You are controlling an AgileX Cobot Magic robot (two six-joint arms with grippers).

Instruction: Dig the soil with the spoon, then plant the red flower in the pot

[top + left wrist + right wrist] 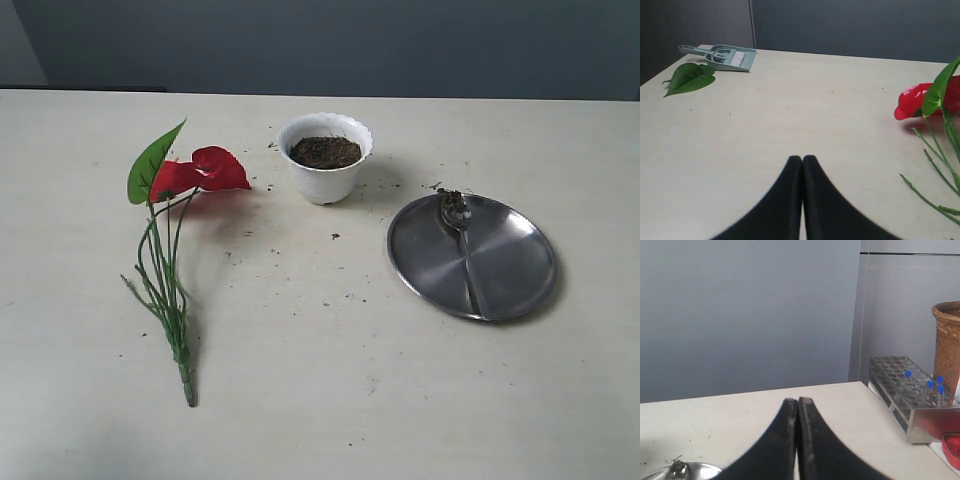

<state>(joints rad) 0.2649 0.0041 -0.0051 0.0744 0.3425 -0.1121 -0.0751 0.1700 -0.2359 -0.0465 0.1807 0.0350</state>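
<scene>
Spoon (462,235) rests on plate (520,275) at right, flower (200,172) lies unplanted at left; left gripper (802,159) and right gripper (797,401) closed, empty

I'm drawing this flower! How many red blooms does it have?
2. One red bloom lies nearer the pot; the other sits beside it, against the green leaf. A third could hide beneath them.

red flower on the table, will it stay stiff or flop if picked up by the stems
The red flower would probably droop: its long thin stems already curve where they lie. It likely feels top-heavy, since blooms and leaf crowd one end. Gripped above where they join, the stems may splay.
</scene>
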